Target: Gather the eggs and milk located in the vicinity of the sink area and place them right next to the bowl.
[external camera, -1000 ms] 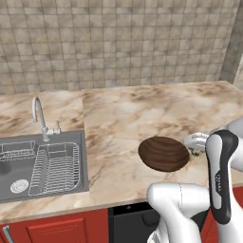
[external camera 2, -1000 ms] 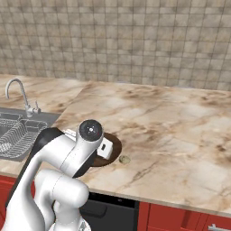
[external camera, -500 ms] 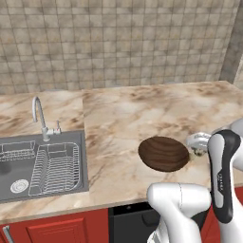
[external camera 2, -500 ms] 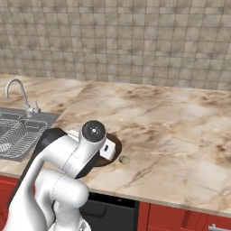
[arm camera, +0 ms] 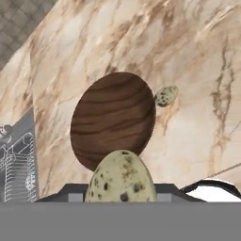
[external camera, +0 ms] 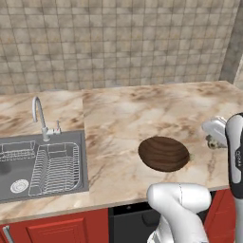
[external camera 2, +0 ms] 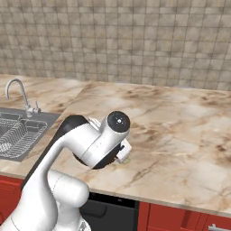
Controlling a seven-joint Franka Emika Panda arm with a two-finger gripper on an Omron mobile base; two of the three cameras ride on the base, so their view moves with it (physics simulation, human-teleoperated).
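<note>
Two base cameras look forward and down from behind the arm, left and right, sharing the marble counter [external camera: 123, 118], the sink [external camera: 40, 163] and the tiled wall [external camera 2: 135, 40]. The hand camera hangs close over the bowl [arm camera: 113, 120], tilted, with the sink rack [arm camera: 16, 164] at its left edge.

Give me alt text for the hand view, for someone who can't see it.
A speckled pale egg sits close up at the bottom, gripped in the hand, above a marbled beige counter. Beyond it lies a round dark-brown wooden bowl, with a second small speckled egg on the counter right at its rim. The sink's wire rack shows at the left edge.
</note>
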